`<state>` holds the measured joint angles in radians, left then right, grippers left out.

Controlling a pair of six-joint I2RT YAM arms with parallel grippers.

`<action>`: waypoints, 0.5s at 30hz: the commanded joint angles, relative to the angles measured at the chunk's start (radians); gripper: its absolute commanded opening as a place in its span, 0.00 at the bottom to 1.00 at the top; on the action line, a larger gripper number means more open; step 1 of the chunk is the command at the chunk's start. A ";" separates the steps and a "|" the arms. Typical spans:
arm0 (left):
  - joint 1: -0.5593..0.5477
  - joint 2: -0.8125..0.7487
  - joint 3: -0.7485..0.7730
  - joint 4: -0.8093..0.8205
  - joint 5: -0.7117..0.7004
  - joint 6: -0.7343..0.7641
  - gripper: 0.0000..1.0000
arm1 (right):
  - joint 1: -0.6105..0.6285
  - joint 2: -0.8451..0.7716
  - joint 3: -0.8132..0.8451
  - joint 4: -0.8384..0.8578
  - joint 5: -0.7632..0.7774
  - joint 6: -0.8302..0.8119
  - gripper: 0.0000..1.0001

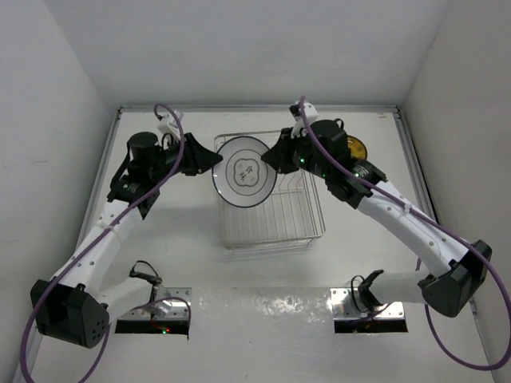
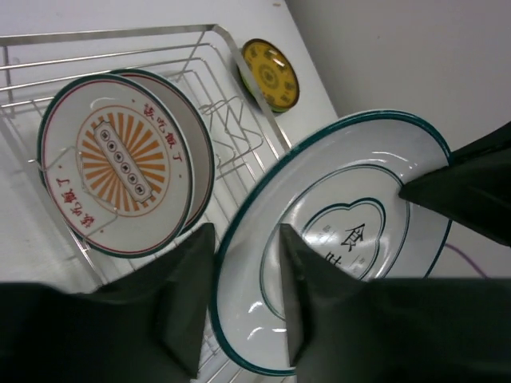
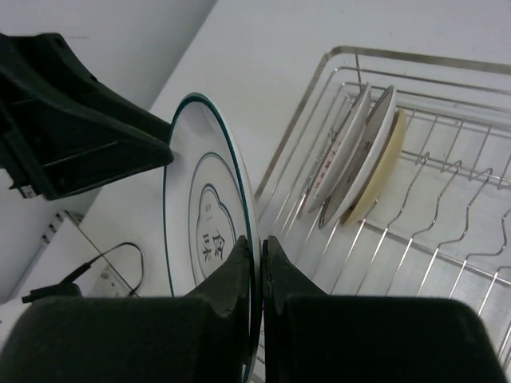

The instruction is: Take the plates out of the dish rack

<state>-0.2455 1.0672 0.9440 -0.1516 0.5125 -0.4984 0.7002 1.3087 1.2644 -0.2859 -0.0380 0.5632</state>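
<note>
left pincer (image 2: 246,231): mine. Jaws apart, straddling the rim of the held plate. One finger sits just outside the rim, the other lies across the plate face. Not clamped.
held plate (image 1: 243,171): white with a dark teal rim, teal outline and characters in the middle. It is tilted up off the wires over the far-left part of the dish rack, between my two pincers.
dish rack (image 1: 275,219): silver wire, on the table (image 1: 184,255), centre of the top view.
racked plates: three stand on edge in the prongs at one end. The sunburst plate (image 2: 120,163) is in front with a second white one close behind it. The cream plate (image 3: 385,163) is last in the row.
right pincer (image 3: 257,243): mine. Fingers pinched onto the held plate's rim, with the plate edge-on between them, on the side opposite the left pincer.
yellow plate (image 2: 271,74): on the table outside the rack, near its far right corner. Partly hidden behind my right arm in the top view.
</note>
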 commanded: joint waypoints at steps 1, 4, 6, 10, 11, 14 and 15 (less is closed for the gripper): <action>-0.012 -0.013 -0.017 0.135 0.168 -0.029 0.25 | -0.046 -0.060 -0.032 0.267 -0.127 0.104 0.00; -0.012 -0.015 -0.033 0.191 0.224 -0.040 0.09 | -0.126 -0.063 -0.109 0.384 -0.221 0.196 0.00; -0.012 -0.016 -0.037 0.207 0.242 -0.043 0.00 | -0.175 -0.065 -0.183 0.502 -0.276 0.302 0.00; -0.012 -0.030 -0.071 0.286 0.274 -0.074 0.00 | -0.254 -0.040 -0.263 0.721 -0.402 0.453 0.00; -0.012 -0.030 -0.077 0.305 0.284 -0.081 0.00 | -0.258 -0.025 -0.275 0.744 -0.440 0.467 0.00; -0.012 -0.032 -0.086 0.334 0.296 -0.104 0.21 | -0.260 -0.011 -0.273 0.780 -0.473 0.486 0.00; -0.012 -0.032 -0.090 0.334 0.288 -0.111 0.36 | -0.261 -0.011 -0.276 0.787 -0.476 0.489 0.00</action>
<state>-0.2375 1.0657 0.8589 0.0696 0.6952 -0.5686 0.4255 1.2976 0.9737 0.2707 -0.4141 0.9443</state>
